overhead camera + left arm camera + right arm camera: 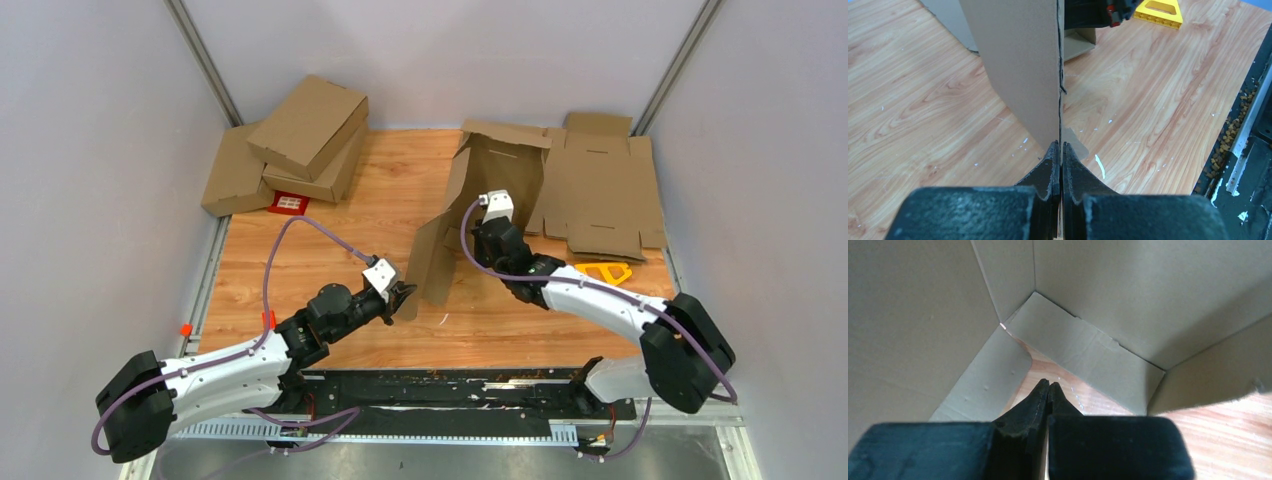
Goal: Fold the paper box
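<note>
At the upper left of the overhead view lies a stack (305, 140) of folded mailers. The left claw (404, 295) pinches a flap edge of the box (497, 172), which stands half-folded at the centre of the table (330, 250). The right claw (1049, 385), closed and empty, sits inside it. A flat blank (600, 185) lies upper right.

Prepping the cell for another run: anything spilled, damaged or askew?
Brown crumbs lie spilled along the black rail at the near edge, and white flecks dot the tabletop. The stacked boxes back left sit crooked. The paper box is only half-folded, pinched by the left gripper.
</note>
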Controlling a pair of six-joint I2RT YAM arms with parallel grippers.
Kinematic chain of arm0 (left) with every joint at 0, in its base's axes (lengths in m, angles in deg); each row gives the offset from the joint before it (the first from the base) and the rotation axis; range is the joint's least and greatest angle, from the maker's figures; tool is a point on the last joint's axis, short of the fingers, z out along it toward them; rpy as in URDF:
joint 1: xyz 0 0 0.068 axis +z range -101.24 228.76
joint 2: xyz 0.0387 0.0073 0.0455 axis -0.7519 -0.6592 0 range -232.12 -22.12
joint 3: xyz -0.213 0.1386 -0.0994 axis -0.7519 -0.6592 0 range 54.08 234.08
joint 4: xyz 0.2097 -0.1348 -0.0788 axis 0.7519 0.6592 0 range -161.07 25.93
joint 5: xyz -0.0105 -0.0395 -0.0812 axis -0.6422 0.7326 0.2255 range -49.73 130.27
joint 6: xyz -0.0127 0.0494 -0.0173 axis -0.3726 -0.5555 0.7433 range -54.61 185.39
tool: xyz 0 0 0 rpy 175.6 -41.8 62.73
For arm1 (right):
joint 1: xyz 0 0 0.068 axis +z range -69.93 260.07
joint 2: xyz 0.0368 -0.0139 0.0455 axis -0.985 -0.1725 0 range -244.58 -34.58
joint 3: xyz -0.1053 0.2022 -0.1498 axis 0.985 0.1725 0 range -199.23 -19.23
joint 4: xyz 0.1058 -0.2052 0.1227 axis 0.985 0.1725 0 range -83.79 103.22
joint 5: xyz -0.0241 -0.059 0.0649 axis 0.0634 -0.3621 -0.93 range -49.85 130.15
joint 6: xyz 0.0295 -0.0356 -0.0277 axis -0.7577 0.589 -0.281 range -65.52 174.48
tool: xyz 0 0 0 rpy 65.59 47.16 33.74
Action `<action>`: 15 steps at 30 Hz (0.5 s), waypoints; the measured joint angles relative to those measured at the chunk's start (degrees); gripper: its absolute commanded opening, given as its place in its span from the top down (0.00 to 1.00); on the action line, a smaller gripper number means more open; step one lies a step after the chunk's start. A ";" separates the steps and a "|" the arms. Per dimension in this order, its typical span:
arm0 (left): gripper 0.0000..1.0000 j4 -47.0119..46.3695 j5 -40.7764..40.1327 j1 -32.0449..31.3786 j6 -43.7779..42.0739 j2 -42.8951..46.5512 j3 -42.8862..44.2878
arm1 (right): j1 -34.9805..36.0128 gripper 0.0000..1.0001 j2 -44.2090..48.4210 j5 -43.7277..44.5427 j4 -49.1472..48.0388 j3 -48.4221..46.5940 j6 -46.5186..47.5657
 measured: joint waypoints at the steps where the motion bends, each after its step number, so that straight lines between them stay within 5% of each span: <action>1: 1.00 0.00 0.00 0.00 0.02 0.00 0.00 | -0.15 1.00 -1.18 -0.28 -0.26 -0.66 0.17; 15: 1.00 0.57 0.00 0.00 0.20 0.96 0.00 | -2.36 1.00 -11.85 -3.61 -12.79 -0.22 2.51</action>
